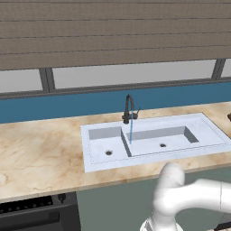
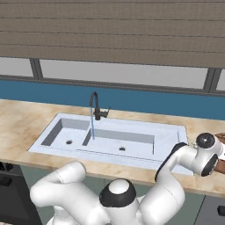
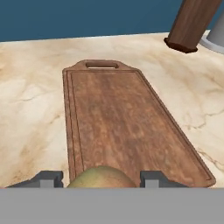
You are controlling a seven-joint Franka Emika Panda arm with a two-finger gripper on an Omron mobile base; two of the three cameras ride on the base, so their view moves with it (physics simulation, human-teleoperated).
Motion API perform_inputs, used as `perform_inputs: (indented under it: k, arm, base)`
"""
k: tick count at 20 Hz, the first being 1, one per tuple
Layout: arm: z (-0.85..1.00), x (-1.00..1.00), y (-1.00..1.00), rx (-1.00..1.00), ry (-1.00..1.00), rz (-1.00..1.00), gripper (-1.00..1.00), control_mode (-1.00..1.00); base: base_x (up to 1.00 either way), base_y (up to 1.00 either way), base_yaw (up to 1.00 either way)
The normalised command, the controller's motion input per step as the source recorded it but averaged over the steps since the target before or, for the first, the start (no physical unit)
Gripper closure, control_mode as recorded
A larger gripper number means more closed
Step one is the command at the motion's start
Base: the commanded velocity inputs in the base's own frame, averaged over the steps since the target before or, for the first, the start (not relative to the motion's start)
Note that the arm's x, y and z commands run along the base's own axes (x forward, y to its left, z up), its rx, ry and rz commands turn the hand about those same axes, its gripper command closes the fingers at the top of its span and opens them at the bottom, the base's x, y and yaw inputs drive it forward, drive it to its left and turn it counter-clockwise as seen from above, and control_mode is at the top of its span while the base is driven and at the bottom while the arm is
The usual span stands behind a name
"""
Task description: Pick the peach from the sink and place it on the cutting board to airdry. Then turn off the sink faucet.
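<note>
In the hand view, the end effector (image 3: pixel 103 178) was clamped on the peach (image 3: pixel 101 178), its two dark fingertips (image 3: pixel 49 178) pressed against either side of the fruit. The peach hung over the near end of the wooden cutting board (image 3: pixel 118 118), which lay flat on the marble bench (image 3: pixel 30 109). Farther left on the bench, the black faucet (image 1: pixel 129 109) poured a thin stream of water into the white sink (image 1: pixel 153 135).
</note>
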Motion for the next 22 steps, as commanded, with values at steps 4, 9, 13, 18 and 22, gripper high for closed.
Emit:
perform_inputs:
  k: [4,9,13,18,22]
  arm:
    - [-0.17,0.19,-0.25,0.00,0.02,0.00,1.00,-1.00]
    - [-0.16,0.21,-0.24,0.00,0.01,0.00,1.00,-1.00]
    - [-0.17,0.20,-0.26,0.00,0.01,0.00,1.00,-1.00]
    - [-0.19,0.20,-0.26,0.01,0.02,0.00,1.00,-1.00]
    - [-0.19,0.19,-0.26,0.01,0.01,0.00,1.00,-1.00]
  base:
    - [0.00,0.00,0.00]
    - [0.00,0.00,0.00]
    - [0.00,0.00,0.00]
    - [0.00,0.00,0.00]
    - [0.00,0.00,0.00]
